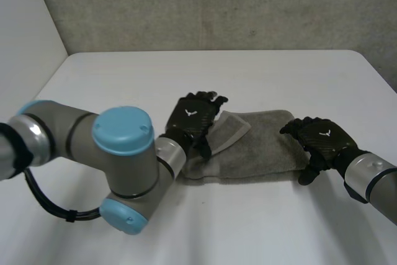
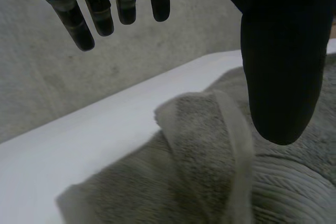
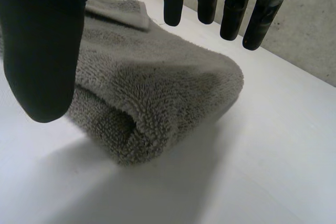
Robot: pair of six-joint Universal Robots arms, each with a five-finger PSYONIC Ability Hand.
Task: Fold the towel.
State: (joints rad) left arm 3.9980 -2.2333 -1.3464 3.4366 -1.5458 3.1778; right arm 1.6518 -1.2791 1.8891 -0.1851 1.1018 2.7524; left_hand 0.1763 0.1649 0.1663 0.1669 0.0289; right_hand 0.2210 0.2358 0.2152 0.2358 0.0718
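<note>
The left robot hand [image 1: 193, 119] hangs over the left end of a grey towel [image 1: 263, 147]. Its fingers [image 2: 79, 24] are straight and held well apart from the thumb [image 2: 281, 51], and it grips nothing. Whether the thumb tip touches the cloth cannot be told. Under this hand, a corner of the towel is turned back over the top layer and shows its flat woven border.

The right robot hand [image 1: 319, 141] is at the towel's right end. Its fingers [image 3: 210, 3] are straight and loose with the thumb [image 3: 42, 51] set apart, and it also holds nothing. The rounded, doubled-over end of the towel lies below its palm.

The towel is folded into a long strip lying flat on the white bench [image 1: 186, 79] between the two hands. The left arm [image 1: 118, 153], grey with light-blue caps, bends in from the left side. A rough grey wall [image 1: 217, 4] stands behind the bench.
</note>
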